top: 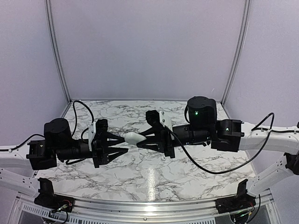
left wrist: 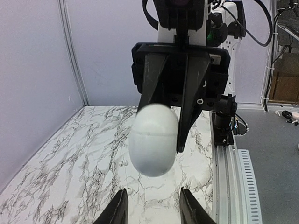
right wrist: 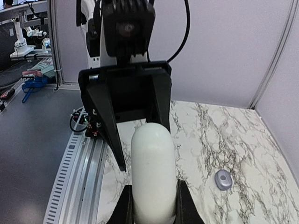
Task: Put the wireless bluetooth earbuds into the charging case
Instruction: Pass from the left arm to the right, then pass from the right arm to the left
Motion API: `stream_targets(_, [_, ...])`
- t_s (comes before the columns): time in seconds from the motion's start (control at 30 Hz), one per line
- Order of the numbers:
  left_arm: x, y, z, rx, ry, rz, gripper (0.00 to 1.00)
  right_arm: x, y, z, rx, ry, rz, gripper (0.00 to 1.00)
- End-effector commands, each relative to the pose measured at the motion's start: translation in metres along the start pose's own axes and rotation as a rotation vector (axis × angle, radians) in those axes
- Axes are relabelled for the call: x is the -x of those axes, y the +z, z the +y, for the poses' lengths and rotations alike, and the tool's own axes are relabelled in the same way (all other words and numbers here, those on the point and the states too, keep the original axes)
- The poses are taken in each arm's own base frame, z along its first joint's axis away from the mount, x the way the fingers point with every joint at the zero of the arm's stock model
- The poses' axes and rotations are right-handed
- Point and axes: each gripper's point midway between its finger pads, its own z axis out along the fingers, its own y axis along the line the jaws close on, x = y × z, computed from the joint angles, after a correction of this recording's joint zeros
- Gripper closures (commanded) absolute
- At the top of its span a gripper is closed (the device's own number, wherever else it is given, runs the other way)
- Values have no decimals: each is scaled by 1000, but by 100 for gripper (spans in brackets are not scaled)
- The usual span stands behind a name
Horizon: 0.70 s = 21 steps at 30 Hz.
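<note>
Right claw [right wrist: 152,206] narrowed onto one end of the white pebble-shaped charging case [right wrist: 152,168]; both fingers press its sides and carry it in the air above the marble tabletop [top: 131,114]. The lid seam shows as a thin line and the case is shut. Left claw [left wrist: 153,208] faces it from the opposite side with its fingers spread to a moderate gap. Its tips stop just short of the free end of the case, touching nothing and holding nothing. In the top view the two claws meet tip to tip near the middle of the tabletop, with the case bridging the space between them. One small grey rounded object [right wrist: 224,179] lies flat on the tabletop, well apart from the case and outside both claws. A black cable [top: 205,169] loops down from the right arm over the tabletop.
</note>
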Motion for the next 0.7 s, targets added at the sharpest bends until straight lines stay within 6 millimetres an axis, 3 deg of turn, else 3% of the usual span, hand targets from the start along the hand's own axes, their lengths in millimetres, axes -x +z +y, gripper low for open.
stream_targets(0.0, [22, 5, -2, -29, -22, -76, 60, 45, -11, -1, 12, -30, -188, 100])
stream_targets(0.37, [39, 6, -9, -82, -25, -120, 57, 29, -3, 11, 93, -37, -157, 100])
stream_targets(0.67, [43, 1, -14, -110, -34, -135, 57, 20, 0, 9, 88, -36, -134, 100])
